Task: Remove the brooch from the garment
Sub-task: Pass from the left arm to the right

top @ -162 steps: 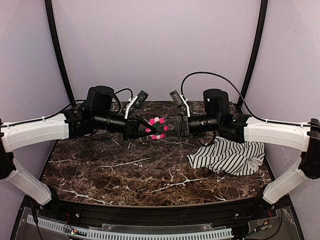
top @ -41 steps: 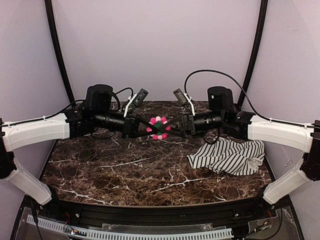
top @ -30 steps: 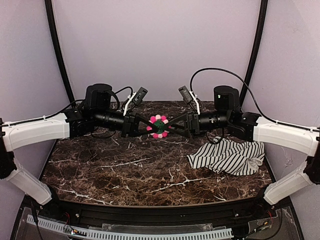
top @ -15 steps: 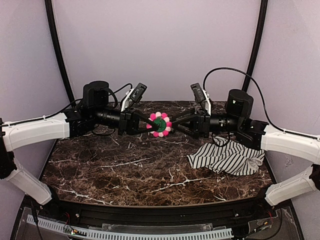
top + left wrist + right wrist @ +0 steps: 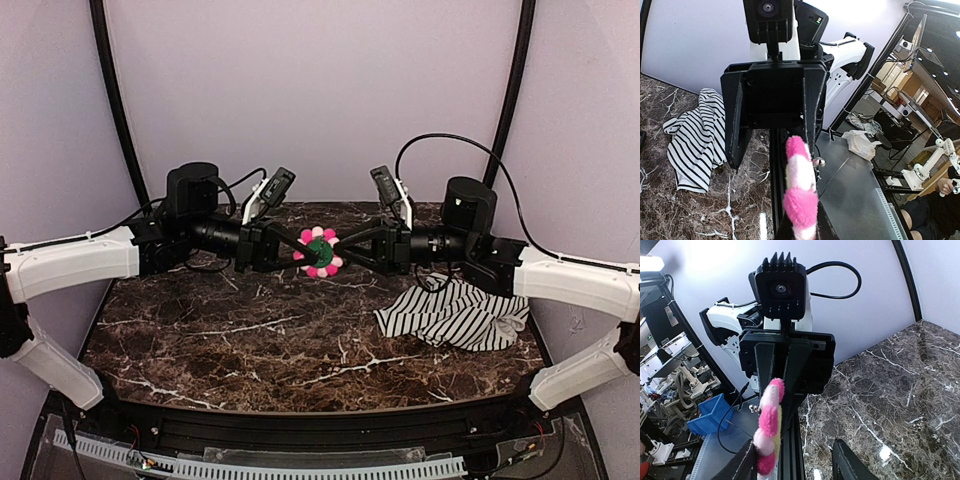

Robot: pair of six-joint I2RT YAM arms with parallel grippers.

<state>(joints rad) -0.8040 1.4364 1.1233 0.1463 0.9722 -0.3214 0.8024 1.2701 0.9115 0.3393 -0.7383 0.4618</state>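
Right gripper (image 5: pixel 348 252) has opened off the brooch (image 5: pixel 320 250), which the left gripper (image 5: pixel 302 246) alone clamps at mid-frame, well apart from the garment (image 5: pixel 455 312) at lower right: removal looks done.

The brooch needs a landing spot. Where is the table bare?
The marble table is bare from the garment leftward, across the centre and left side to the near edge. Crowded: far centre, where left gripper and right gripper flank the brooch.
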